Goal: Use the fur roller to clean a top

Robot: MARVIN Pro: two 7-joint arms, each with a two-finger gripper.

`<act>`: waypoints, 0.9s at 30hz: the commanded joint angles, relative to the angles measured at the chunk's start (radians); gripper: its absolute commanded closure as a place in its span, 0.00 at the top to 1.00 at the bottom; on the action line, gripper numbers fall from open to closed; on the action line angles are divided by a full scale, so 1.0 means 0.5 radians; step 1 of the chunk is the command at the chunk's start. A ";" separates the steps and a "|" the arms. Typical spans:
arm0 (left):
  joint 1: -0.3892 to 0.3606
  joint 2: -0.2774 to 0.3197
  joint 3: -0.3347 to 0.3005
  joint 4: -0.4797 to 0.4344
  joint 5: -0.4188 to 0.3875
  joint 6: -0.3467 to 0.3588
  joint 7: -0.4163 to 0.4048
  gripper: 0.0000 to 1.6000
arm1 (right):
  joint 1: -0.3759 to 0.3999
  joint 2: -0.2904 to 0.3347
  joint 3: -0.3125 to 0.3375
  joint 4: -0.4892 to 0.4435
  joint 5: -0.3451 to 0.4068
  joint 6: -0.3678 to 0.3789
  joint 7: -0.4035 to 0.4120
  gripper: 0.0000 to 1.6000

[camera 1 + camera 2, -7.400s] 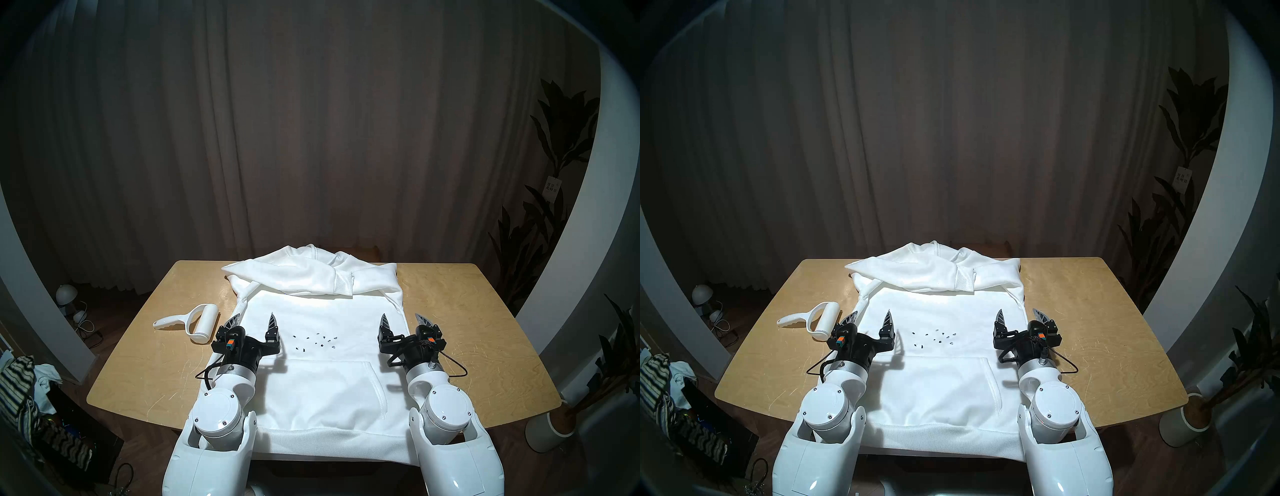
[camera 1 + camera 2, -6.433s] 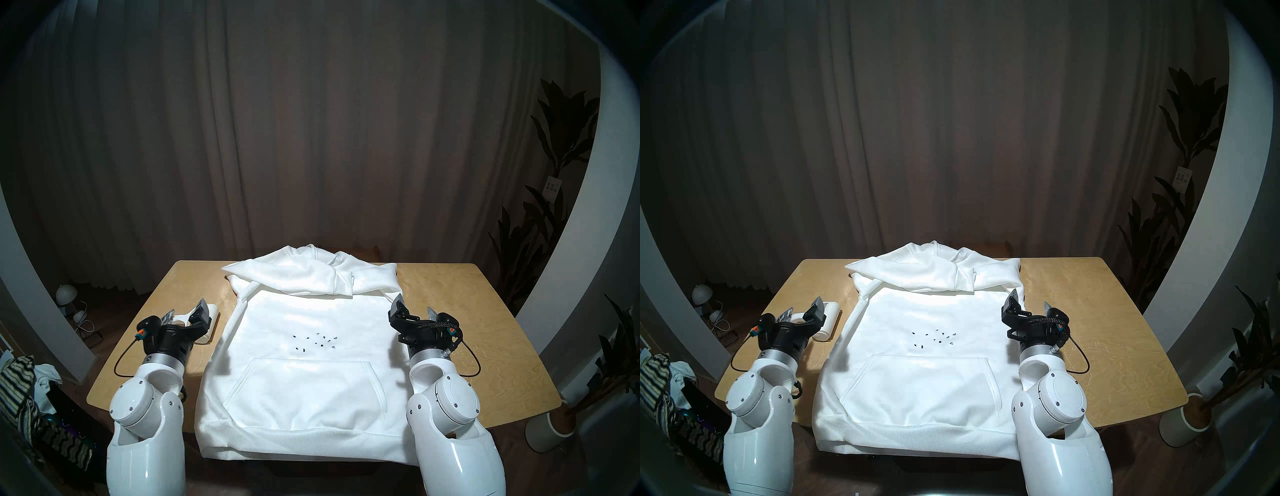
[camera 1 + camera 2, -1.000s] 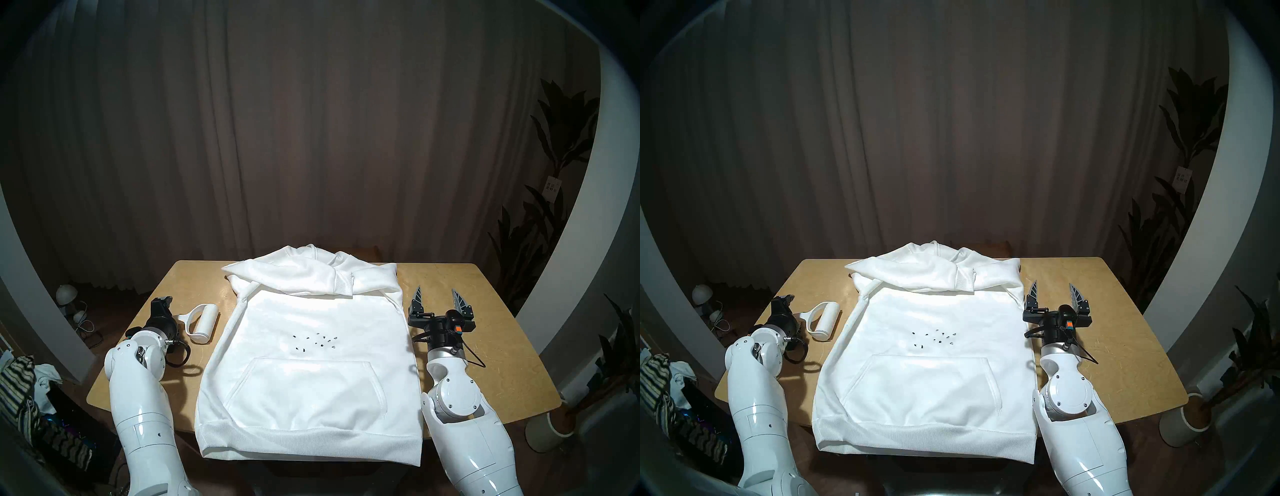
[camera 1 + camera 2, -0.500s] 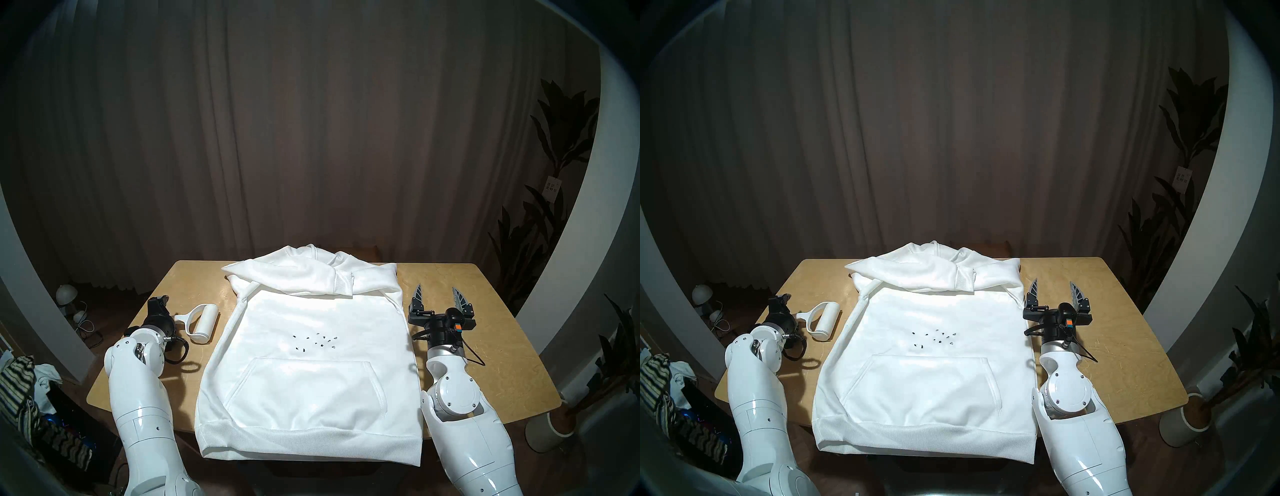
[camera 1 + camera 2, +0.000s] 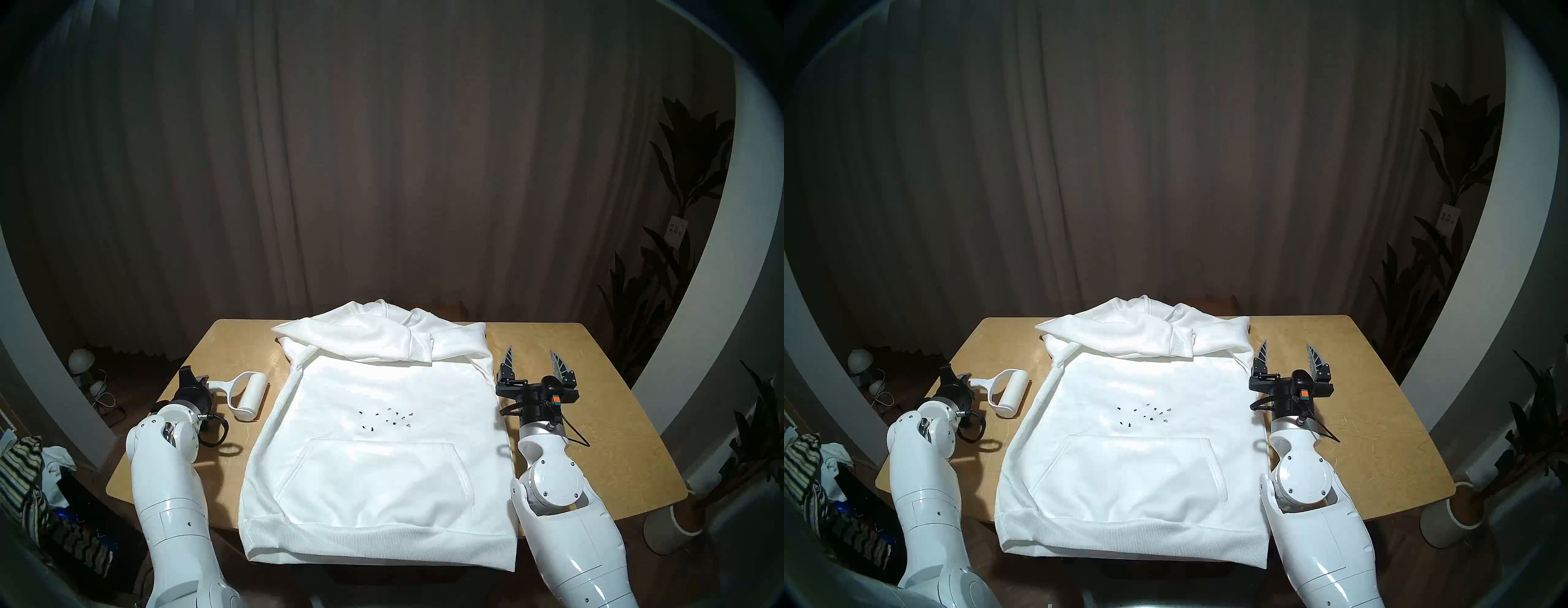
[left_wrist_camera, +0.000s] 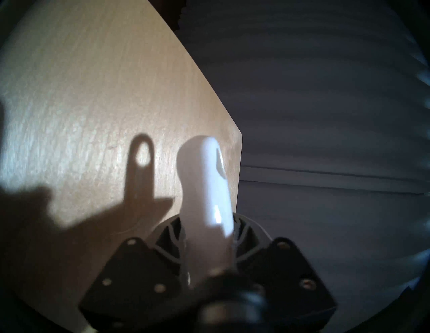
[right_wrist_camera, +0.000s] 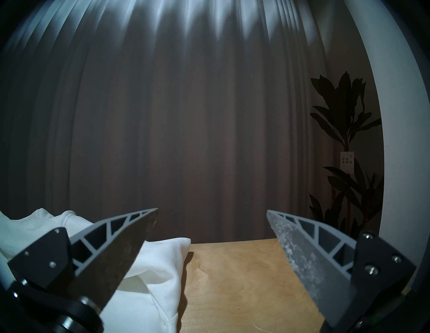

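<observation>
Fur roller (image 5: 247, 395) lies on the surface (image 5: 594, 429) just left of the white top (image 5: 377, 458), its handle between the left gripper's (image 5: 203, 380) closing jaws. Dark specks (image 5: 386, 418) dot the top's chest. Right gripper (image 5: 533, 365) hovers beside the top, jaws wide.

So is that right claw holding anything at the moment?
No, the right gripper is open, with only curtain, table and part of the white top visible between its fingers.
</observation>
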 commanded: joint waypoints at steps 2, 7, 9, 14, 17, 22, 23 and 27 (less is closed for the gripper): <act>0.029 -0.024 -0.015 -0.040 -0.033 0.030 -0.002 0.00 | -0.022 -0.005 0.005 -0.094 0.006 0.034 -0.011 1.00; 0.050 -0.054 -0.024 -0.132 -0.068 0.057 -0.024 0.00 | -0.134 0.027 0.039 -0.172 0.035 0.066 0.002 1.00; 0.048 -0.077 -0.038 -0.167 -0.096 0.057 -0.043 0.00 | -0.170 0.018 0.059 -0.197 0.062 0.074 -0.006 1.00; 0.044 -0.103 -0.057 -0.219 -0.144 0.072 -0.130 0.00 | -0.196 -0.007 0.074 -0.212 0.088 0.068 -0.029 1.00; 0.030 -0.105 -0.057 -0.242 -0.157 0.083 -0.146 0.00 | -0.190 -0.005 0.067 -0.203 0.094 0.059 -0.030 1.00; 0.011 -0.104 -0.063 -0.260 -0.198 0.124 -0.175 0.00 | -0.167 0.004 0.050 -0.183 0.101 0.061 -0.016 1.00; 0.005 -0.113 -0.073 -0.269 -0.225 0.136 -0.187 0.00 | -0.161 0.007 0.047 -0.180 0.110 0.082 -0.007 1.00; 0.009 -0.109 -0.076 -0.329 -0.263 0.188 -0.195 0.00 | -0.132 0.043 0.034 -0.157 0.167 0.161 0.060 1.00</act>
